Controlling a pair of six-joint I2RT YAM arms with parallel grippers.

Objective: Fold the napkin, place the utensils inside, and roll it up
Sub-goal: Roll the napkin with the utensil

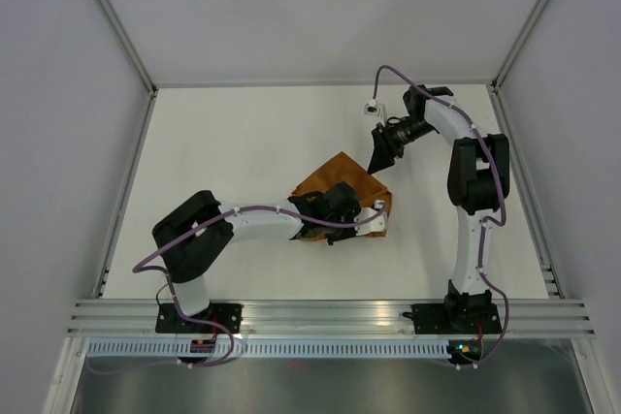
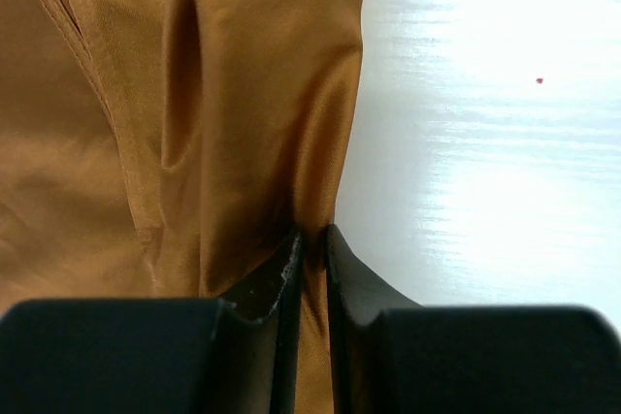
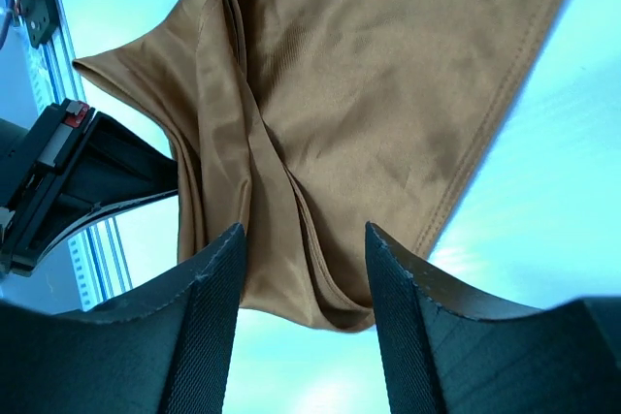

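Observation:
The rust-brown napkin (image 1: 335,186) lies bunched and folded in the middle of the white table. My left gripper (image 1: 347,218) is shut on a fold at the napkin's near edge; in the left wrist view cloth (image 2: 243,123) runs between the two black fingers (image 2: 312,239). My right gripper (image 1: 379,156) is open, hovering just above the napkin's far right edge; in the right wrist view the folded napkin (image 3: 349,113) lies below and beyond the spread fingers (image 3: 304,232). The fork is not visible in any view.
A small white bracket sits on the right arm behind the right gripper. The aluminium frame rails (image 1: 330,315) run along the near edge, and grey walls enclose the table.

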